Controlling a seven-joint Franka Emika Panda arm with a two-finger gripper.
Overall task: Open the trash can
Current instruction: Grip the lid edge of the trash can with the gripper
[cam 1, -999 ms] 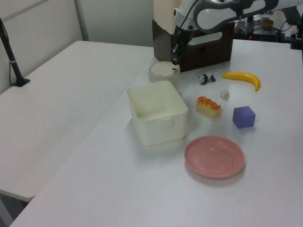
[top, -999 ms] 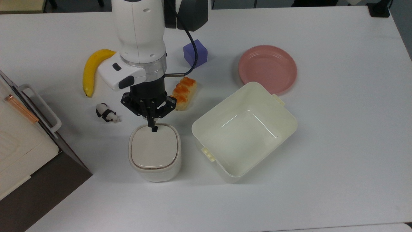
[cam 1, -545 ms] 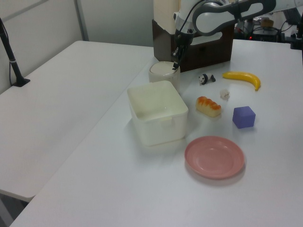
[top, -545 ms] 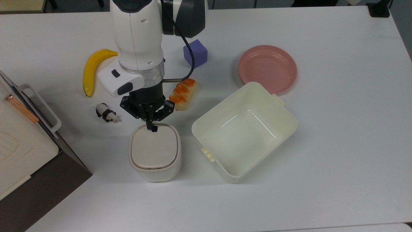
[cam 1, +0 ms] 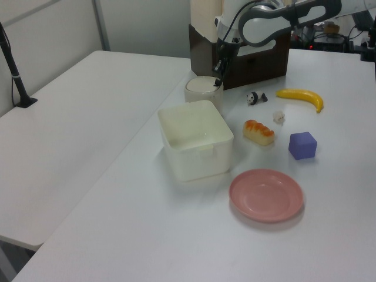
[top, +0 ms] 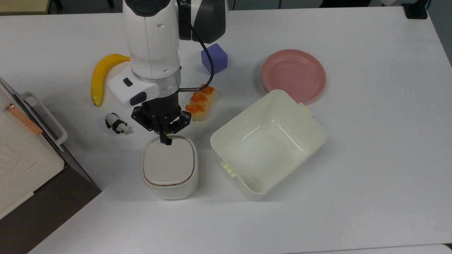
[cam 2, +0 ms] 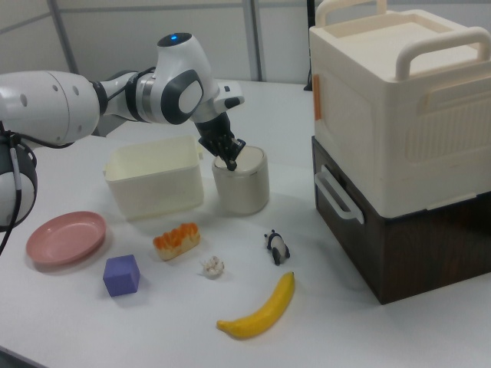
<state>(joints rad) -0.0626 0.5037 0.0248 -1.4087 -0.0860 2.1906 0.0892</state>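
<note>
Looks like a push-to-open setup: gripper pointing straight down with the fingers pinched together into one narrow tip, holding nothing, probably so it can act as a poker on the little button instead of grabbing anything. Tip planted right at the lid edge of the trash can, on the side facing the arm, touching or just about touching. Lid still flat and closed, so nothing popped yet.

Trash can itself sitting on the white table toward the top view's left edge, just beside the dark cabinet with the cream box on it, and close to the big open tub. Rest of the can lies beyond the jaws, on the side away from the arm. Banana, toy panda, bread and purple block all parked behind the gripper, well out of the way, pink plate too
</note>
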